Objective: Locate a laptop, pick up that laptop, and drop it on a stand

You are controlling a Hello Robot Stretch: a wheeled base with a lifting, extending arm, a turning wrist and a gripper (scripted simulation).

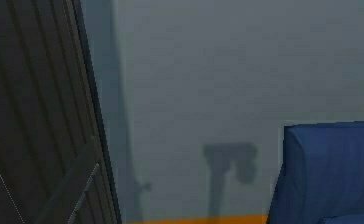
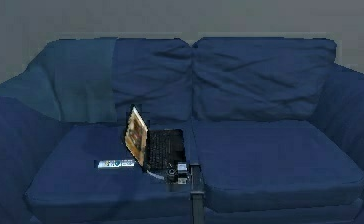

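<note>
An open laptop point(image 2: 155, 143) lies on the seat of a dark blue sofa point(image 2: 260, 90), near the seam between its two seat cushions. Its lid stands up at the left side and shows a tan picture. The dark keyboard part lies flat to the right of the lid. My arm point(image 2: 196, 205) rises from the arm side view's bottom edge, and the gripper point(image 2: 170, 170) sits at the laptop's near edge. With the laptop on the cushion right behind it, I cannot tell whether the gripper holds anything.
A small flat light bar point(image 2: 115, 163), like a remote, lies on the left seat cushion beside the laptop. In the forward view a dark panelled door point(image 1: 40, 120) stands at the left, a grey wall point(image 1: 210, 80) lies ahead, and the sofa's blue end point(image 1: 325, 175) fills the bottom right.
</note>
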